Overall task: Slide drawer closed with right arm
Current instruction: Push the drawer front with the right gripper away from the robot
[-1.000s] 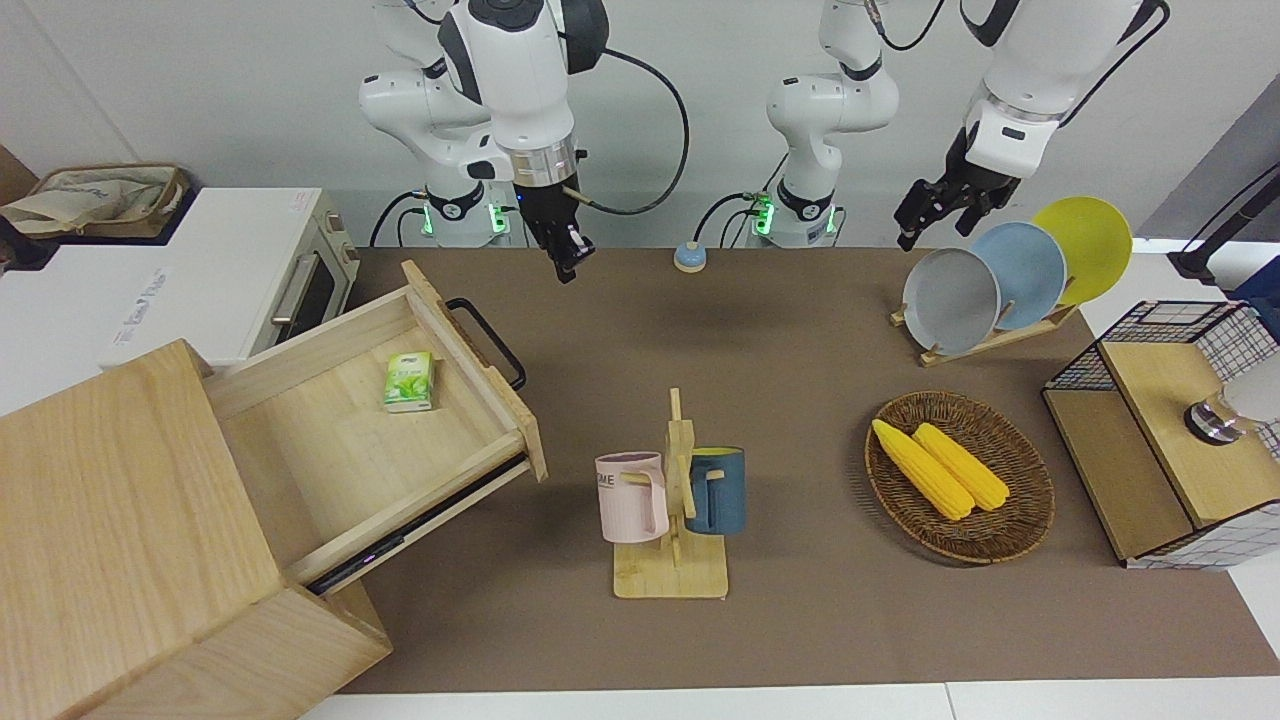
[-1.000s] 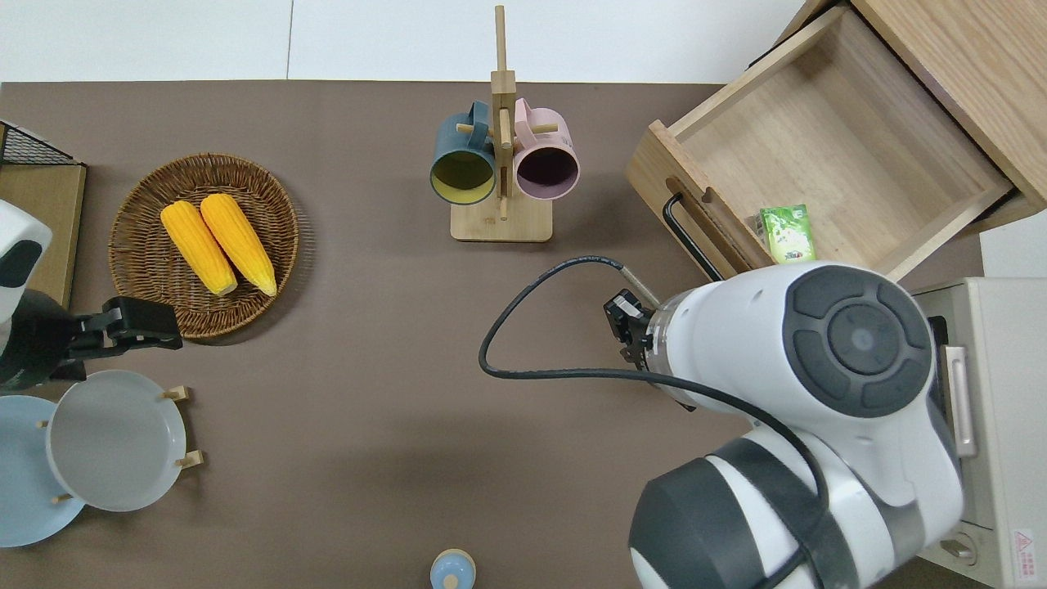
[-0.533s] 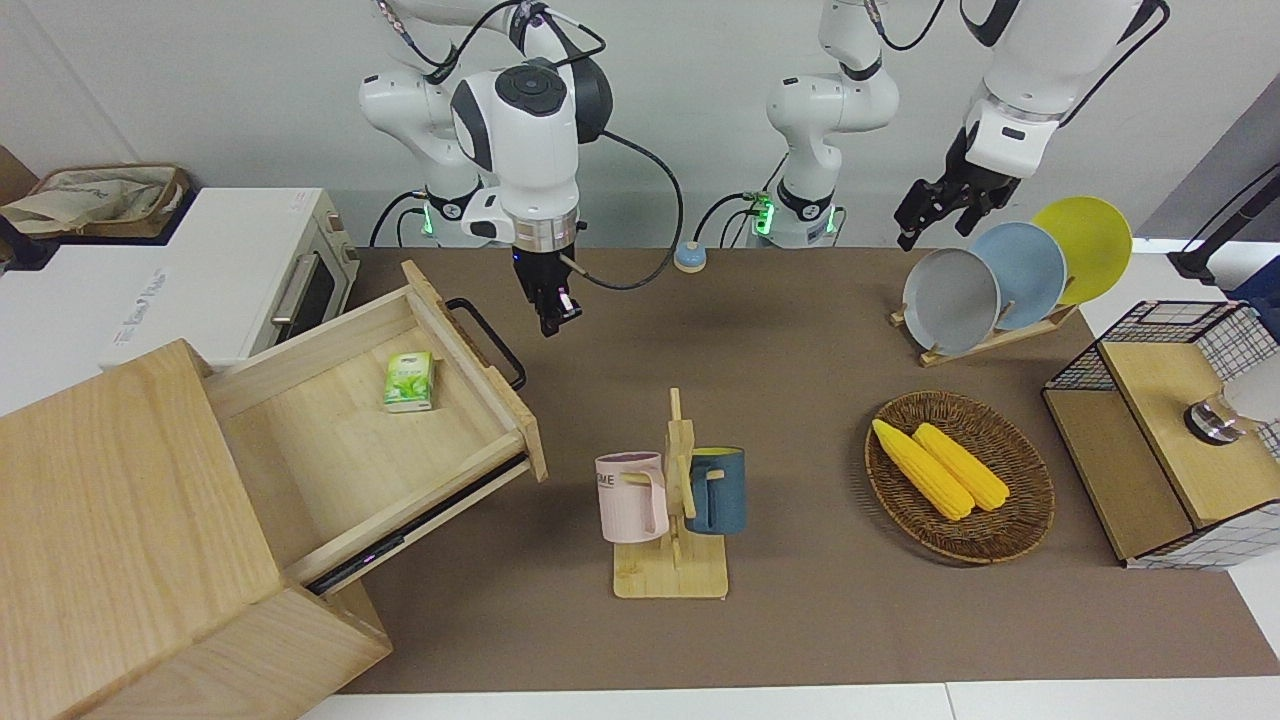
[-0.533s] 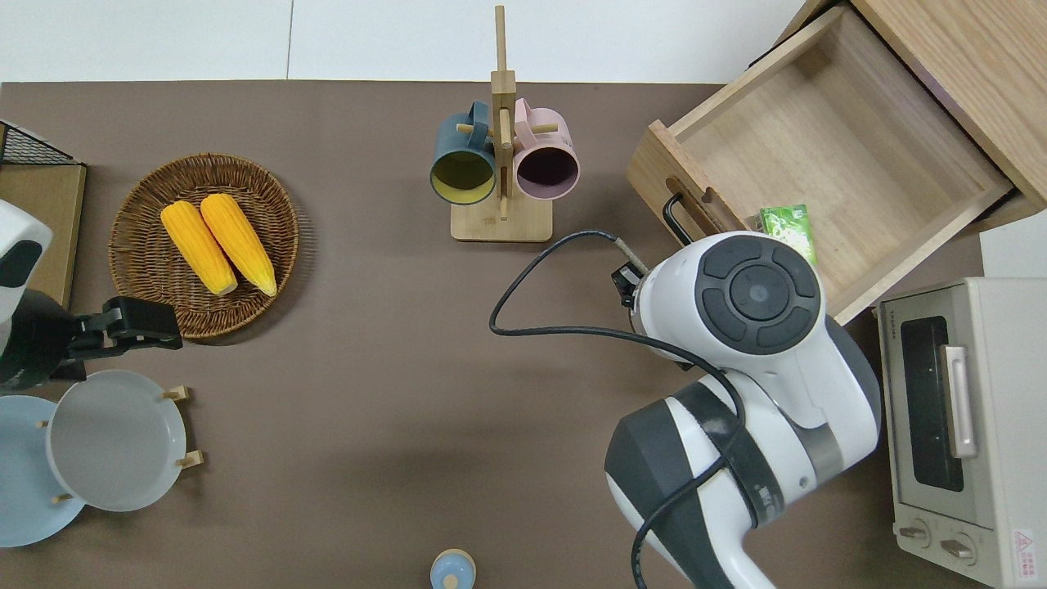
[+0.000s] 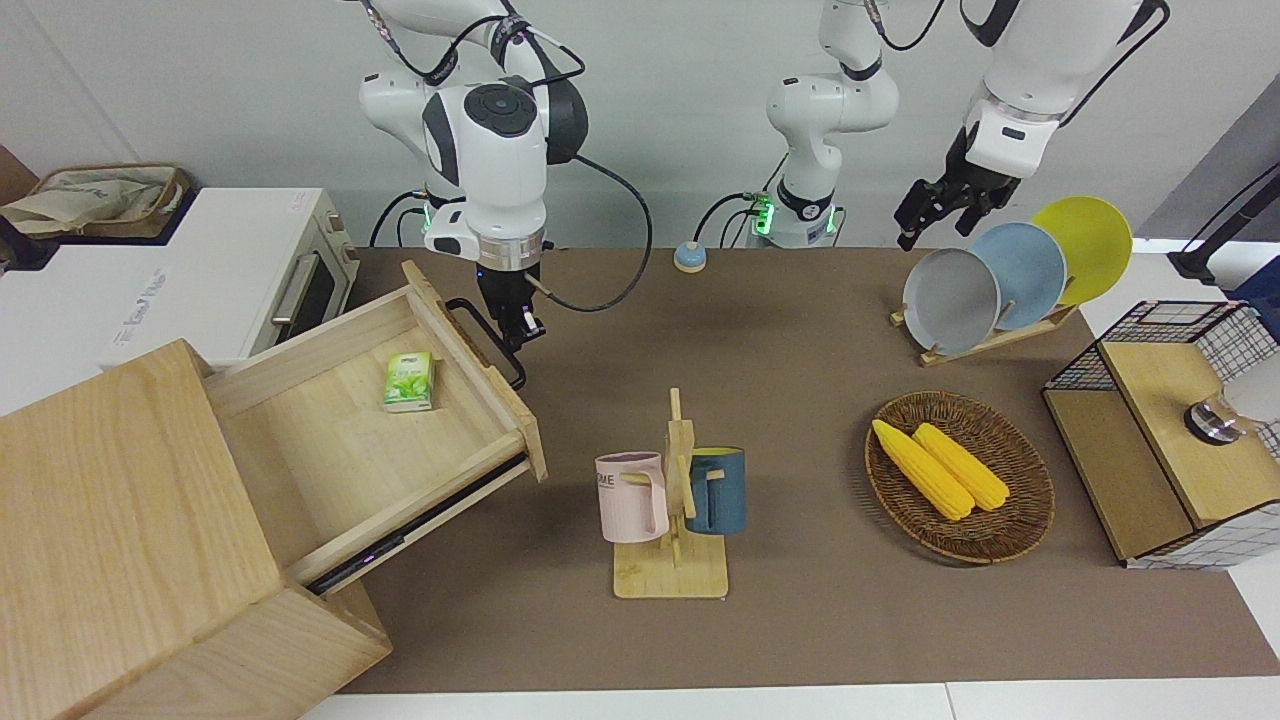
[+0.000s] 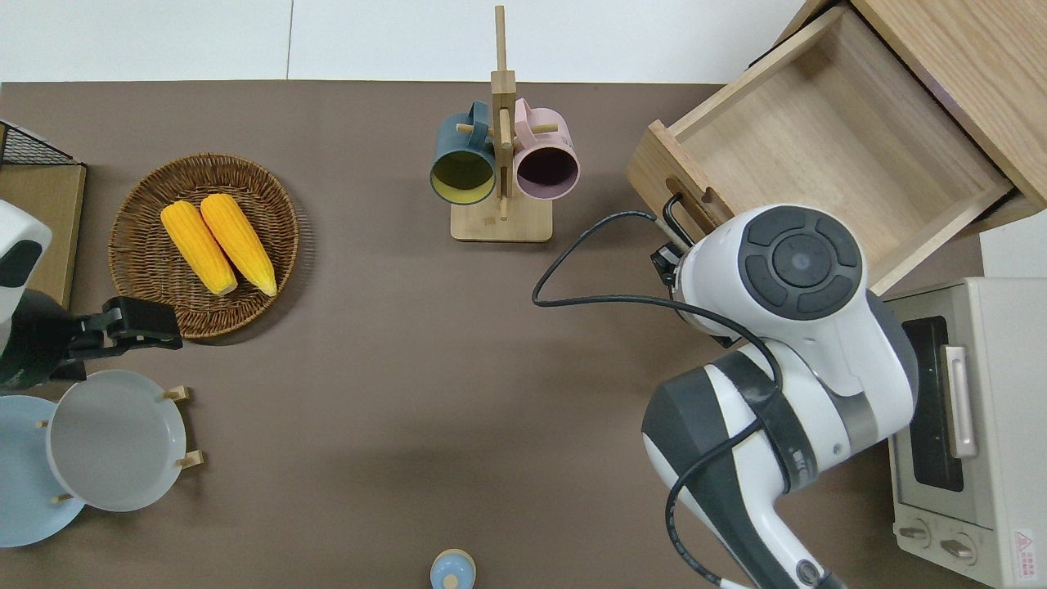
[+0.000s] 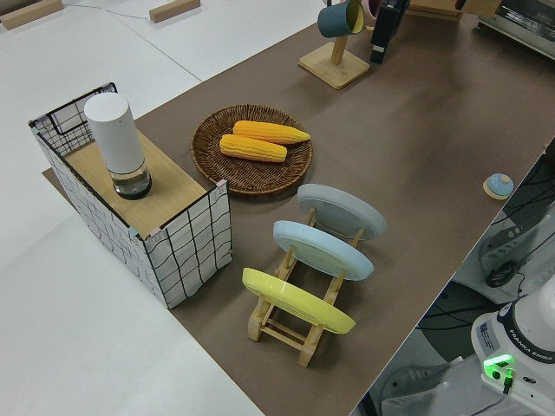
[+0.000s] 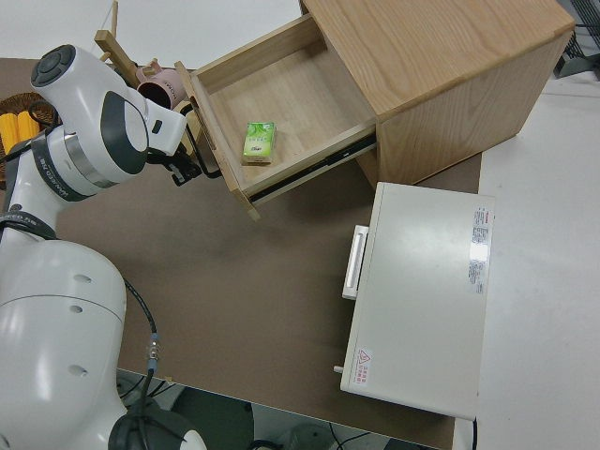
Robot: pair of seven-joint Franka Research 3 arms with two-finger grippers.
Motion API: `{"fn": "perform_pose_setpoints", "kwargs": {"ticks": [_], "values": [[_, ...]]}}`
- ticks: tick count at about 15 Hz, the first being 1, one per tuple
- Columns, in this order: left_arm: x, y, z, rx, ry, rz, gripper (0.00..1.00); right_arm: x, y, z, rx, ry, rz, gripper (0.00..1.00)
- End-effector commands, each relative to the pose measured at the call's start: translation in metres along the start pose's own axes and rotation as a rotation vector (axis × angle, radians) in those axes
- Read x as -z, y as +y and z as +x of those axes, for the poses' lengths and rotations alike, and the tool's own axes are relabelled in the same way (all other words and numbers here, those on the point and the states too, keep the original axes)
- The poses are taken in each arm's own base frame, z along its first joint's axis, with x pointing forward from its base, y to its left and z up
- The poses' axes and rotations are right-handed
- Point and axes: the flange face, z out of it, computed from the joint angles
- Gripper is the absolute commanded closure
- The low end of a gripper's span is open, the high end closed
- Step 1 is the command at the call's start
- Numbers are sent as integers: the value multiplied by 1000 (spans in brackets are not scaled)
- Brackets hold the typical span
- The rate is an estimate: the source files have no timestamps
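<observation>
while drawer (image 5: 400, 420) gapes | right arm (image 5: 495, 130) bent down, fingers (image 5: 518, 330) at handle (image 5: 487, 345) | spread unclear

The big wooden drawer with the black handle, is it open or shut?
Open. The light-wood drawer is pulled far out of its pale cabinet, showing a green packet inside. The right gripper is at the black bar handle.

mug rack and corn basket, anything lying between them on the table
Nothing. In the overhead view, only bare brown table separates the mug rack from the corn basket.
</observation>
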Motion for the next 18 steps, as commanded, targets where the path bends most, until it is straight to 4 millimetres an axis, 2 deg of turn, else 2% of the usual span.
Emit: {"fn": "perform_pose_setpoints", "kwargs": {"ticks": [1,7,9,11,13,18], "values": [[4,-3,-4,-6,-5,1,7,-3,-5,13,76,-2,-11,1000],[5,-3,-4,-8,-4,0,7,-6,-8,48,110,-17,-11,1000],[5,-3,-4,-6,-3,0,7,-5,-10,70,95,-18,2,1000],[4,-3,-4,-8,-5,1,7,-16,-3,98,96,-22,-9,1000],[4,-3,-4,-6,-5,1,7,-22,4,116,106,-23,-11,1000],[5,-3,-4,-6,-4,0,7,-30,3,151,80,-23,0,1000]]}}
